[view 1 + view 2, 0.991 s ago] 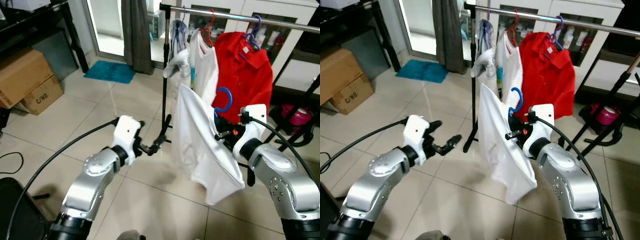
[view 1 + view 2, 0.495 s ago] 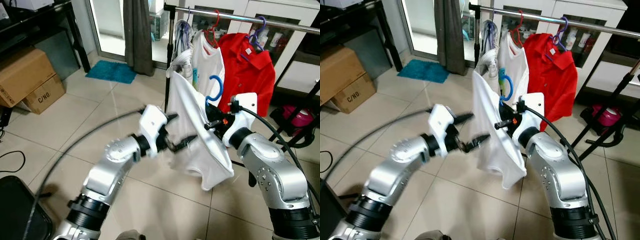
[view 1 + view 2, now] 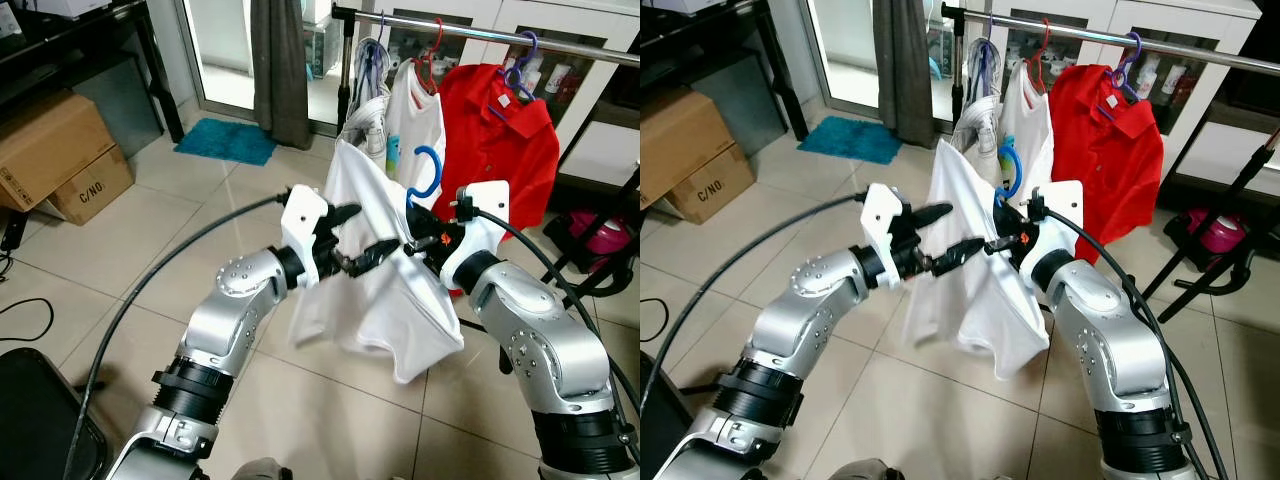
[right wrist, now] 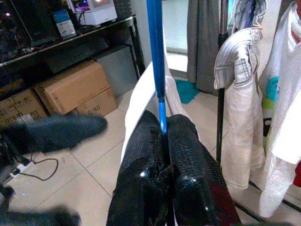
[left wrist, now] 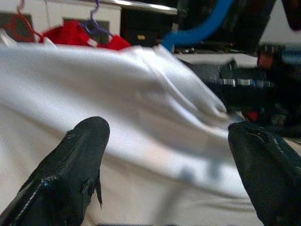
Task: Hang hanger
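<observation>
Tiled floor (image 3: 130, 240) behind; right hand (image 4: 162, 134) clamps upright blue hanger (image 3: 428, 172); left hand (image 3: 362, 240) spread at white shirt (image 3: 385, 290).

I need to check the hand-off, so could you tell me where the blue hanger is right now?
The blue hanger is held up in the right gripper, carrying the white shirt just in front of the clothes rail, with the open left gripper reaching in beside it.

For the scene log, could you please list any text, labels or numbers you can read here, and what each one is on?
"C/NO." on the lower cardboard box by the black shelf.
Print on the hanging white T-shirt: a blue-green patch, too blurred to read.
Box on the black shelf: label too small to read.
White shirt and blue hanger in the right gripper: no text.
</observation>
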You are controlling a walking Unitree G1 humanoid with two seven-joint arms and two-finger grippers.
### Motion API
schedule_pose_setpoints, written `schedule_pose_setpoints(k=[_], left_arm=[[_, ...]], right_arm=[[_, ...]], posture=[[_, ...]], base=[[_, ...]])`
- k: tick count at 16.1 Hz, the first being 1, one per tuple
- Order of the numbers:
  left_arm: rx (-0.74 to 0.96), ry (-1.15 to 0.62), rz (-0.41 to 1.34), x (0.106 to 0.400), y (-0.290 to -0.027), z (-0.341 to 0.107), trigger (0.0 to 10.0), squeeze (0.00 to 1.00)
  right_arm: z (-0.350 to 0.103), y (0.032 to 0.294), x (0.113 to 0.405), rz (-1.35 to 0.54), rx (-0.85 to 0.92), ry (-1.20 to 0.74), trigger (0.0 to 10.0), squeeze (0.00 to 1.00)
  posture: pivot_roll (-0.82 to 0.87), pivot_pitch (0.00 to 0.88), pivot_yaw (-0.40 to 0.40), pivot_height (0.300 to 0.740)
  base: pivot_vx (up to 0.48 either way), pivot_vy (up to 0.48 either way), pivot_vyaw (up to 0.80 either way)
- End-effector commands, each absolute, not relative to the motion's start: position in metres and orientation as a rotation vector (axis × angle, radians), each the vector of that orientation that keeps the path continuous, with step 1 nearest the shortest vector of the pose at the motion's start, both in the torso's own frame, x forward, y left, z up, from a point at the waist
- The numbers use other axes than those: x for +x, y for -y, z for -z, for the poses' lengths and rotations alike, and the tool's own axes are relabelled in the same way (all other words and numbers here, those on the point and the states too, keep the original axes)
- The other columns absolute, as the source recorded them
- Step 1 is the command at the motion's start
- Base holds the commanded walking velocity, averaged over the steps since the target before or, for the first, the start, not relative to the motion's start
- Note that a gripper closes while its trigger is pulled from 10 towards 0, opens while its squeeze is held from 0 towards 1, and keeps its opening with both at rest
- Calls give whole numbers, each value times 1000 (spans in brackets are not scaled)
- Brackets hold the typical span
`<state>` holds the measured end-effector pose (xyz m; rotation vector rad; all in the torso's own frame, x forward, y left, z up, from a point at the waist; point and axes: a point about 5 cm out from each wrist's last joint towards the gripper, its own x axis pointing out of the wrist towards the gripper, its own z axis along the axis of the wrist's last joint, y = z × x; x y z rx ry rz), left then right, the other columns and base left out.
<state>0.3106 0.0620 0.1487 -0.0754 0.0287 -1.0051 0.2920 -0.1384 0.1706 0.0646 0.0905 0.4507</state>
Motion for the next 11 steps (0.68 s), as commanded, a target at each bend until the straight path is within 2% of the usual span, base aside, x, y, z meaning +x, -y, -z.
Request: schedule_pose_setpoints(k=[1, 3, 4, 5, 6, 7, 11], left_arm=[[-73, -16, 1040, 313, -58, -154, 10000, 0], [-110, -24, 1032, 317, -57, -156, 10000, 0], [-164, -14, 1014, 322, -57, -158, 7412, 0], [-207, -9, 1011, 324, -57, -159, 3765, 0], [-236, -9, 1018, 325, -57, -160, 3137, 0], [-266, -19, 1036, 324, -55, -160, 0, 0], [-305, -45, 1065, 323, -52, -156, 0, 0]], right_arm=[[-181, 135, 291, -462, 61, -51, 10000, 0], [-181, 134, 291, -462, 62, -50, 10000, 0], [-182, 134, 291, -463, 61, -47, 10000, 0], [-183, 134, 291, -464, 60, -45, 10000, 0], [-183, 133, 290, -466, 59, -44, 10000, 0], [-183, 133, 290, -469, 58, -44, 10000, 0], [-183, 131, 289, -482, 54, -43, 10000, 0]], posture=[[59, 0, 10, 740], [58, 0, 13, 740], [53, 0, 17, 740], [51, 0, 18, 740], [50, 0, 18, 740], [50, 0, 18, 740], [51, 0, 18, 740]], base=[[0, 0, 0], [0, 0, 0], [0, 0, 0], [0, 0, 0], [0, 0, 0], [0, 0, 0], [0, 0, 0]])
